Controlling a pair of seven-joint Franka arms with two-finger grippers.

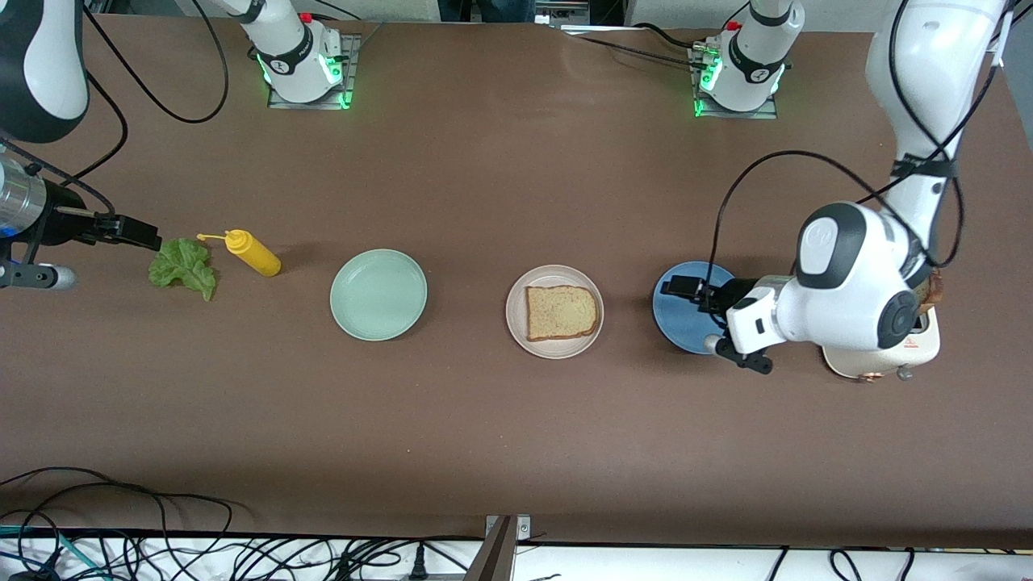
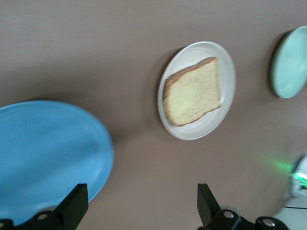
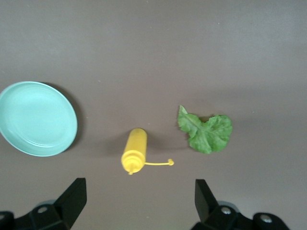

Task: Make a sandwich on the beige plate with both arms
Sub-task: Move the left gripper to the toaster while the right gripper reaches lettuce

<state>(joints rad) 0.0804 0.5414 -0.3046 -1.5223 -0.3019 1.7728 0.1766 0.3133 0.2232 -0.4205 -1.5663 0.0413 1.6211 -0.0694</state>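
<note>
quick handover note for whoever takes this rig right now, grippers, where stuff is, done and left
Left gripper: open, empty, over the blue plate.
Right gripper: open, empty, high above the table, still short of the lettuce leaf toward the right arm's end of the table, not gripping it.
Beige plate: holds one bread slice.
Done: first slice placed.
Left: lettuce onto that slice, then a second slice on top. A toaster sits under the left arm; something bread-like shows at its top, mostly hidden.
</note>
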